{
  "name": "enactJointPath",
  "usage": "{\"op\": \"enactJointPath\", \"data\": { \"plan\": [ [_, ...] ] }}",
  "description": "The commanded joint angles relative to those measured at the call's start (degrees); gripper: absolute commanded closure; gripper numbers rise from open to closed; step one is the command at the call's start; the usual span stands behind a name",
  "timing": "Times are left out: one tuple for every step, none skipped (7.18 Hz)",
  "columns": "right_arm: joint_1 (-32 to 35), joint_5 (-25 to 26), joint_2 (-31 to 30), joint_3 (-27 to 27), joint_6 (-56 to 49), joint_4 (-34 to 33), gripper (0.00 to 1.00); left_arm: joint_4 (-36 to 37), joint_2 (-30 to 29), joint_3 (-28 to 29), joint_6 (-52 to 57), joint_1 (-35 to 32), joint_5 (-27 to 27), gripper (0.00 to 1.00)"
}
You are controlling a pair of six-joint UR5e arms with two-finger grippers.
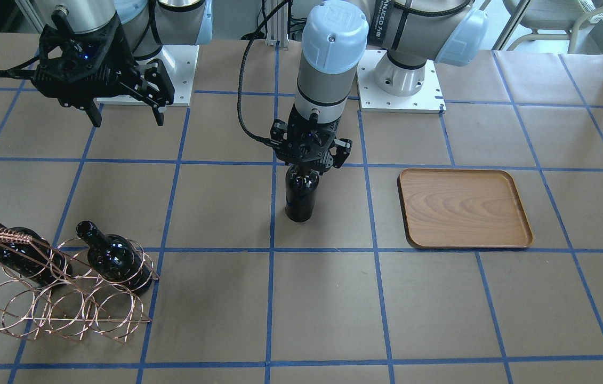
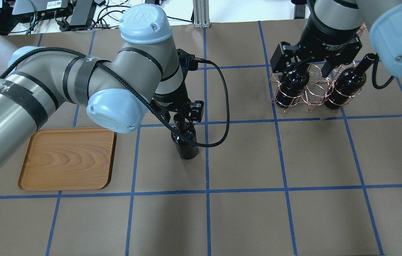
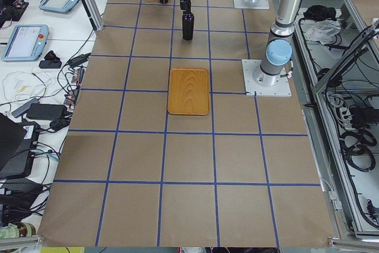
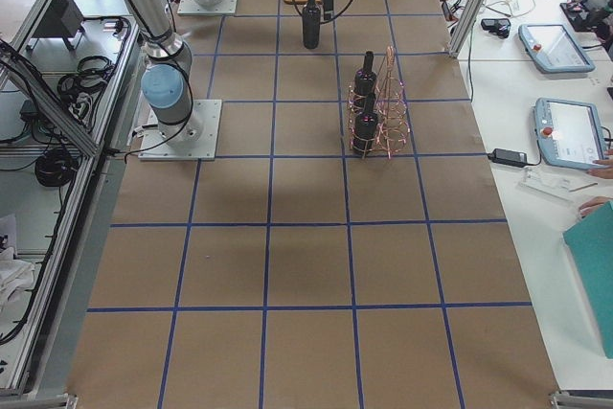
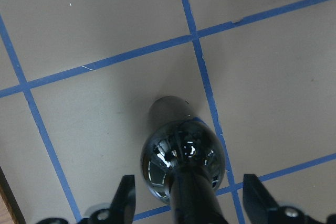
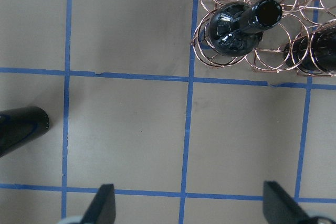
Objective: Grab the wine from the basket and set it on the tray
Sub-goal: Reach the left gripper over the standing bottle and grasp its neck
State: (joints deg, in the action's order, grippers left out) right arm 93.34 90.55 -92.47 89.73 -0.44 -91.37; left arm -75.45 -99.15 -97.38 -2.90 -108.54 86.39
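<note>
Both grippers spread: left gripper (image 5: 189,187) astride the neck of the standing wine (image 1: 301,200), right gripper (image 1: 128,121) aloft.

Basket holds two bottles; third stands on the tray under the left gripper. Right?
No: the third bottle stands on the table, apart from the tray, under the left gripper. The exterior front-facing view shows it. The basket count is right.

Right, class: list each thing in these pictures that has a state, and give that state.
Free bottle: upright on the table, outside the basket.
Left gripper: open, fingers either side of the free bottle's neck.
Right gripper: open, empty, above the table.
Basket: holds two bottles, other rings empty.
Basket bottles: necks up, in the rings.
Tray: flat, empty.
</note>
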Motion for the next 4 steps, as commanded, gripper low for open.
{"op": "enactJointPath", "data": {
  "plan": [
    [0.0, 0.0, 0.0, 0.0, 0.1, 0.0, 0.00, -1.0, 0.0, 0.0, 0.0, 0.0, 0.1, 0.34],
    [0.0, 0.4, -0.1, 0.0, -0.1, -0.1, 0.00, -1.2, 0.1, 0.0, 0.0, 0.1, 0.2, 0.34],
    [0.0, 0.8, 0.0, 0.0, -0.2, -0.5, 0.00, -1.2, 0.1, 0.0, 0.0, 0.2, 0.0, 0.50],
    [0.0, 0.8, 0.0, 0.0, -0.1, -0.5, 0.00, -1.1, 0.1, 0.1, 0.0, 0.2, 0.0, 0.76]
  ]
}}
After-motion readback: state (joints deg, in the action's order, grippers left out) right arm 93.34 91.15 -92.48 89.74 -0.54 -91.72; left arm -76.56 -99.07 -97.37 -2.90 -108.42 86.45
